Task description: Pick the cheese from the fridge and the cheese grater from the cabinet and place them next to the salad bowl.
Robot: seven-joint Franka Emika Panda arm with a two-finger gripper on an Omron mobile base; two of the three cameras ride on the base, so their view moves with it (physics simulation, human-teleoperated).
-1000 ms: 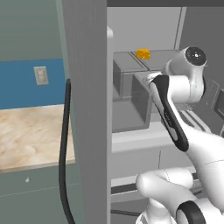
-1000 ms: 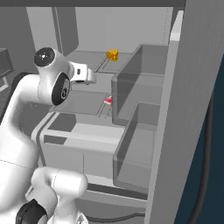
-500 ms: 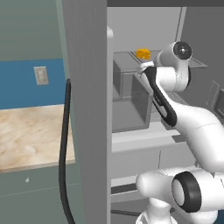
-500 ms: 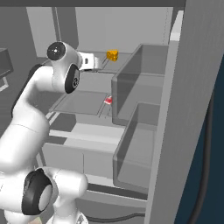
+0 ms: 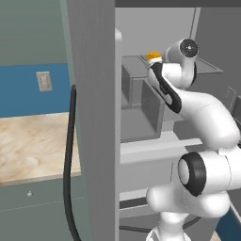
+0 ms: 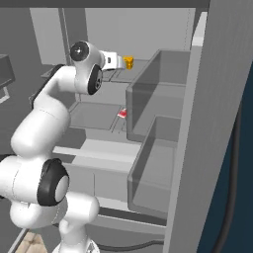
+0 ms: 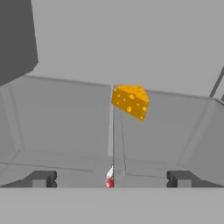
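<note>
A: The gripper (image 7: 110, 178) is reaching into the fridge (image 6: 163, 123), jaws spread wide and gripping nothing; the cheese (image 7: 130, 101) is sitting straight ahead on an upper shelf, just beyond the fingertips (image 7: 41, 178).

B: It's a pitted yellow-orange wedge, its long axis slanting across the jaws; pale grey shelves all around it; a small red thing (image 6: 122, 113) is lying lower down.
</note>
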